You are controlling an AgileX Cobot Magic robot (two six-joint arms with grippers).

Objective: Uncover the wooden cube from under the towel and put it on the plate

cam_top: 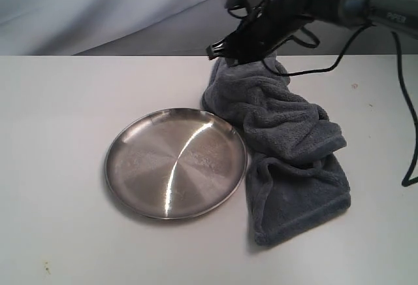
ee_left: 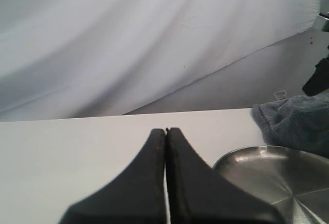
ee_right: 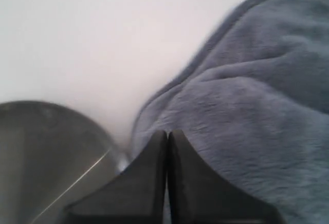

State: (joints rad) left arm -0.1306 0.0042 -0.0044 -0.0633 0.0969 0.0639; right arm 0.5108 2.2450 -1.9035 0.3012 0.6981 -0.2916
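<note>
The steel plate (cam_top: 176,164) lies on the white table, left of the blue-grey towel (cam_top: 287,148), which is bunched in a long heap touching the plate's right rim. The wooden cube is hidden; nothing of it shows. My right gripper (cam_top: 215,50) hangs shut just over the towel's far end. In the right wrist view its tips (ee_right: 167,131) sit above the towel (ee_right: 257,95) edge beside the plate (ee_right: 41,152), with no cloth visible between them. The left gripper (ee_left: 165,130) is shut and empty, well above bare table, with the plate (ee_left: 277,178) and towel (ee_left: 298,124) off to one side.
A black cable (cam_top: 406,115) hangs from the right arm down the table's right side. A grey cloth backdrop (cam_top: 98,10) rises behind the table's far edge. Bare tabletop (cam_top: 59,115) stretches left of the plate.
</note>
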